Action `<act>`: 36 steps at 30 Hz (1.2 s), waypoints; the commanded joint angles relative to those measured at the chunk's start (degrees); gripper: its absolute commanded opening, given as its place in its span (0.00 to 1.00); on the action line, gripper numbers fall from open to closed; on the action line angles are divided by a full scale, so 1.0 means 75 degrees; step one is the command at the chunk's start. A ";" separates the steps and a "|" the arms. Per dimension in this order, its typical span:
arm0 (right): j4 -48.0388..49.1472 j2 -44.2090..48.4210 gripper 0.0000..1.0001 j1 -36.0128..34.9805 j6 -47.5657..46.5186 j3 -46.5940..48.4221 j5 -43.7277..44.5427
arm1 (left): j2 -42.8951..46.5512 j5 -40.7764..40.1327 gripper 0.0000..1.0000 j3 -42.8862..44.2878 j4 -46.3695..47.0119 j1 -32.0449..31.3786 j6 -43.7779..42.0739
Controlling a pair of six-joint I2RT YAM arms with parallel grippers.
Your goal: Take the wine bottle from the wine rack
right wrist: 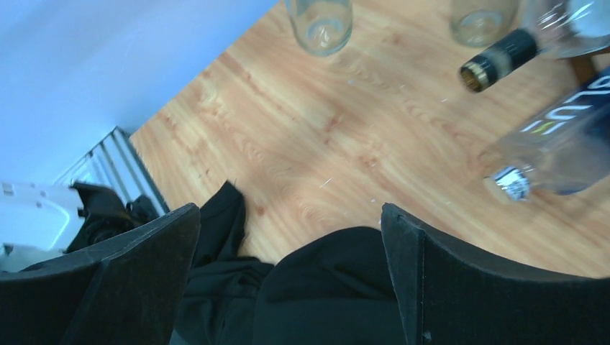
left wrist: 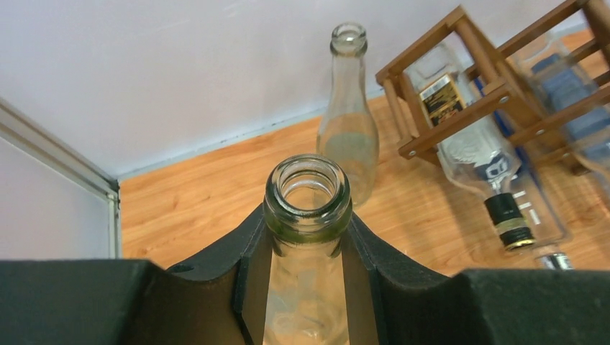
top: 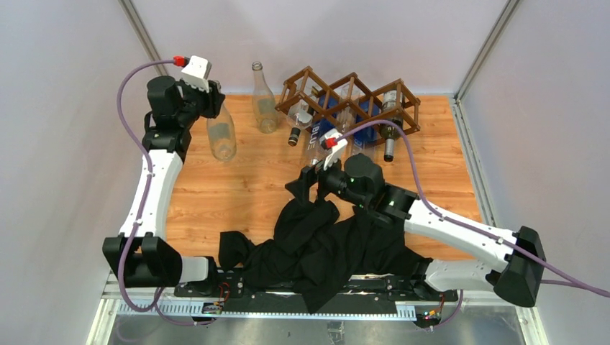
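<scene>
- L gripper (left wrist: 307,237): closed on the neck of a clear bottle (top: 221,135), just under the lip, 1 finger on each side. Bottle is upright, mouth open, no cap.
- That bottle is off the rack, at the far L of the table (top: 237,190), well apart from the rack. Can't tell if its base touches the wood.
- 2nd clear bottle (left wrist: 347,122): stands upright on the table betw. the held one and the rack, just beside the rack's L end. Also no cap.
- Rack (left wrist: 480,49): dark brown stick frame w/ diamond cells, at the back of the table, R of centre.
- L cell: clear bottle w/ black cap (left wrist: 475,154), tilted, neck sticking out toward the near side and down to the table.
- Next along: clear bottle w/ blue label (right wrist: 568,136), neck also pointing to the near side, silver cap end low by the table.
- R cell: dark bottle (top: 389,138), neck out toward the near side.
- R gripper (right wrist: 289,215): jaws spread wide, nothing betw. them. Sits in front of the rack's L half, apart from it, over the far edge of a black cloth (top: 316,244).
- Cloth lies crumpled at the table's near edge, betw. the 2 arm bases.
</scene>
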State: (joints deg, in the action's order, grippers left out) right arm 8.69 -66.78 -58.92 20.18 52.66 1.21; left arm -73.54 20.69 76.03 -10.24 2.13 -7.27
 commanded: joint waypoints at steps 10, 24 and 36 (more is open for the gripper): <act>-0.2902 0.0123 1.00 0.1607 0.0298 0.2117 0.0341 | -0.1262 0.0071 0.00 0.0341 0.2688 0.0009 -0.0785; -0.3237 -0.0193 1.00 0.2570 0.0547 0.2184 0.0025 | -0.3088 0.0024 0.00 0.1657 0.3402 0.0021 -0.0368; -0.3235 -0.0586 1.00 0.2883 0.0710 0.2124 -0.0039 | -0.3958 0.0174 0.00 0.2222 0.4173 0.0123 0.0345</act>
State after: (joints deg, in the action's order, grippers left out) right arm -14.79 -69.97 -38.20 24.64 68.62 1.48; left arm -104.25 20.64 88.92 8.05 2.28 -6.20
